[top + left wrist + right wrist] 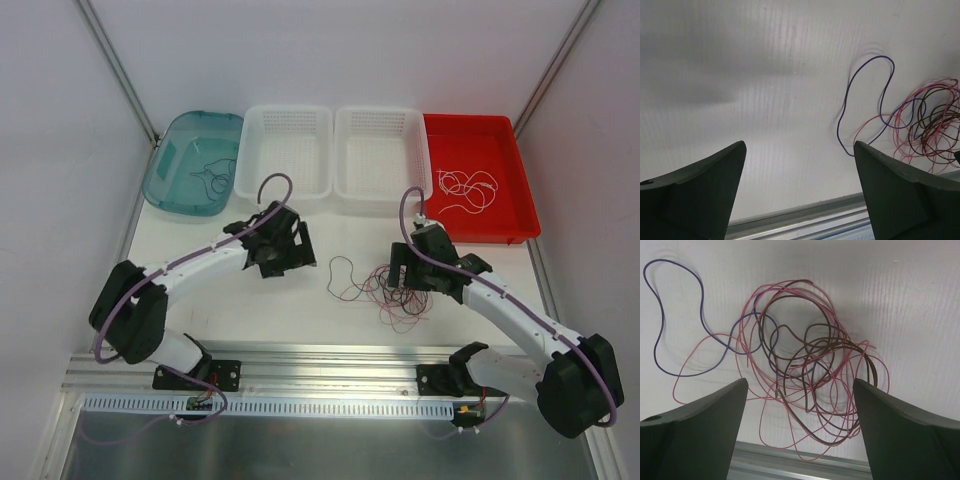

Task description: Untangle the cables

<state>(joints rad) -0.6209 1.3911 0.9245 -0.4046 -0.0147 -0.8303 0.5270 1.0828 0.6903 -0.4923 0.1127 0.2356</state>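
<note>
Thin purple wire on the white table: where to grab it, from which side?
Take the thin purple wire at its free outer loop, from above with the open left gripper: that loop lies flat, clear of the pink and brown tangle.

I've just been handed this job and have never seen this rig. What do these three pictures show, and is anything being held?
The wide picture looks down from above on two robot arms bolted at the table's near edge. The other two come from a camera on each wrist; the dark wedges at the bottom are that hand's own fingers. On the table lies a tangle of thin cables, pink, brown and purple. The right hand hangs over it; the left hand is beside it, over bare table. Both hands are open and hold nothing. At the back stand a teal tray with a dark cable, two white baskets, and a red tray with a white cable.
</note>
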